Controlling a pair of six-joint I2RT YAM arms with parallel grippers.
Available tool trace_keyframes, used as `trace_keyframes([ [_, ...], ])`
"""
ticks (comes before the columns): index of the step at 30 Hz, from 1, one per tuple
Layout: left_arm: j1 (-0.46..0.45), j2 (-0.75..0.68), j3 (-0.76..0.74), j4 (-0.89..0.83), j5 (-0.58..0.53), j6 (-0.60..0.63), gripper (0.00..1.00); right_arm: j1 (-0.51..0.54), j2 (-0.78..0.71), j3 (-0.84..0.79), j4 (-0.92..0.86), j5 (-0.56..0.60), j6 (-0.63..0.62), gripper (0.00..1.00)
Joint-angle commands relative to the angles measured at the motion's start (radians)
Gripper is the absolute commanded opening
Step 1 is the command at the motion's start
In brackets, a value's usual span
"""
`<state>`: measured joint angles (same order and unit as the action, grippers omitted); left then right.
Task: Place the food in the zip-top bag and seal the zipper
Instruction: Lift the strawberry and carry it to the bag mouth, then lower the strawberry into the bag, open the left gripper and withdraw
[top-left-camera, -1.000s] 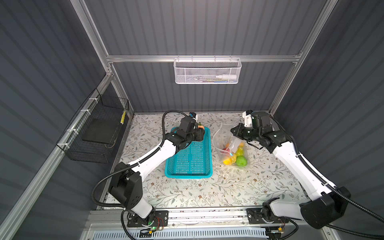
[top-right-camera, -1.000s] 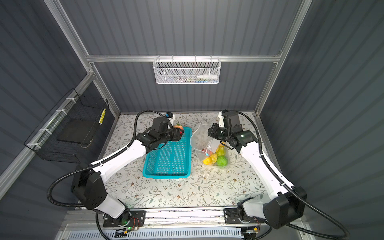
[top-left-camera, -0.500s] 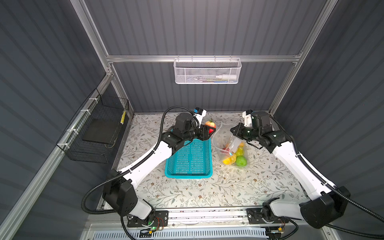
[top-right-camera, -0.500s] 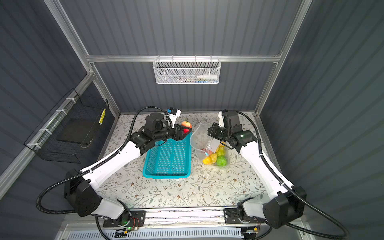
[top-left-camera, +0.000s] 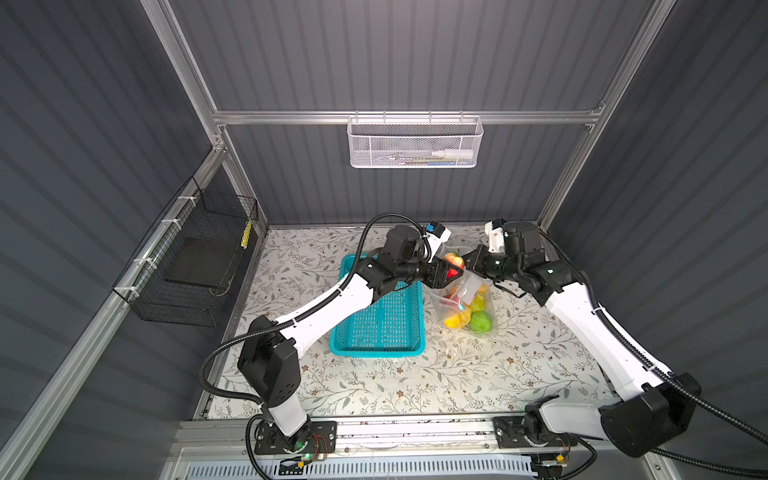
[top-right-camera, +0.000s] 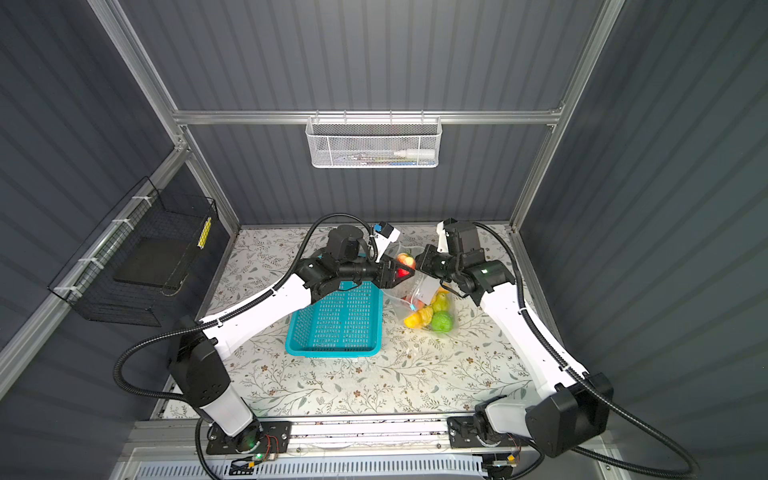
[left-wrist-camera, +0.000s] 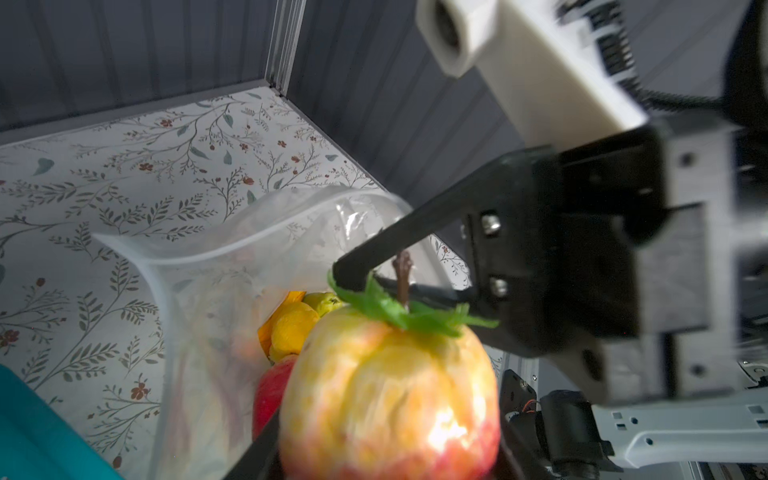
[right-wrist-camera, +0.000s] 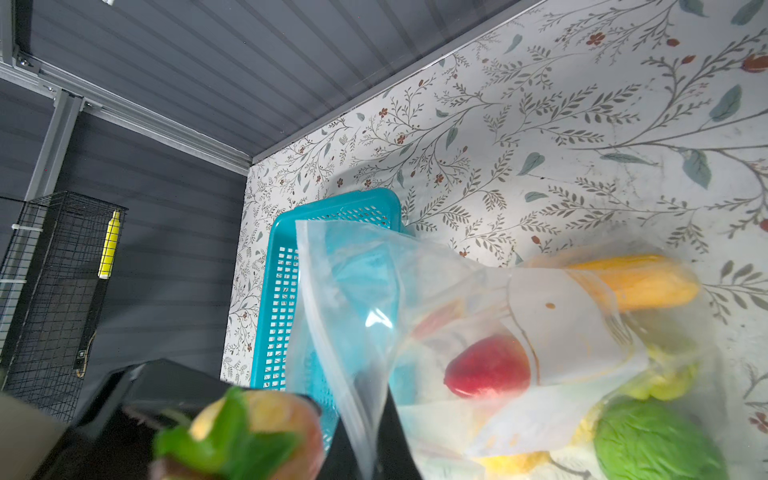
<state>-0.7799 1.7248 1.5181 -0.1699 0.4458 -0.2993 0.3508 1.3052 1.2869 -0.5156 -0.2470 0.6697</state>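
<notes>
Zip-top bag (top-left-camera: 467, 291), clear crinkly plastic w/ white label patch, sits on floral-print desk (top-left-camera: 457, 374) just right of teal perforated plastic basket (top-left-camera: 378, 328), mouth raised & gaping. Right hand (top-left-camera: 470, 262) is pinched tight on bag's mouth edge, holding it up. Left hand (top-left-camera: 451, 267) grips yellow-red toy apple (top-left-camera: 456, 260) w/ green leaf, jaws partway apart round it, right at bag mouth, off desk. Inside bag: green ball (top-left-camera: 481, 321), yellow citrus (top-left-camera: 454, 321), red strawberry (right-wrist-camera: 486, 372).
</notes>
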Motion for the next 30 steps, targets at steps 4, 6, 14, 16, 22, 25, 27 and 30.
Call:
trace_keyframes([
  [4, 0.004, 0.056, 0.068, -0.114, -0.022, -0.011, 0.53, 0.004, -0.017, 0.017, 0.034, 0.001, -0.023, 0.0],
  [6, 0.004, 0.06, 0.069, -0.134, -0.045, -0.012, 0.53, 0.004, -0.022, 0.011, 0.036, 0.005, -0.025, 0.0],
  [14, 0.004, 0.107, 0.141, -0.271, -0.148, -0.016, 0.57, 0.003, -0.033, -0.004, 0.047, 0.0, -0.021, 0.0],
  [16, 0.002, 0.11, 0.152, -0.28, -0.148, -0.017, 0.59, 0.004, -0.035, -0.007, 0.047, -0.003, -0.02, 0.0],
  [22, 0.001, 0.105, 0.179, -0.278, -0.129, -0.039, 0.67, 0.004, -0.043, -0.015, 0.05, 0.002, -0.013, 0.0],
  [25, 0.001, 0.091, 0.196, -0.267, -0.097, -0.063, 0.72, 0.004, -0.044, -0.012, 0.052, 0.0, -0.011, 0.0],
  [27, 0.002, 0.071, 0.2, -0.249, -0.09, -0.076, 0.74, 0.004, -0.042, -0.011, 0.05, -0.001, -0.01, 0.0],
  [30, 0.004, 0.031, 0.195, -0.21, -0.094, -0.095, 0.75, 0.004, -0.04, -0.011, 0.052, -0.003, -0.008, 0.0],
])
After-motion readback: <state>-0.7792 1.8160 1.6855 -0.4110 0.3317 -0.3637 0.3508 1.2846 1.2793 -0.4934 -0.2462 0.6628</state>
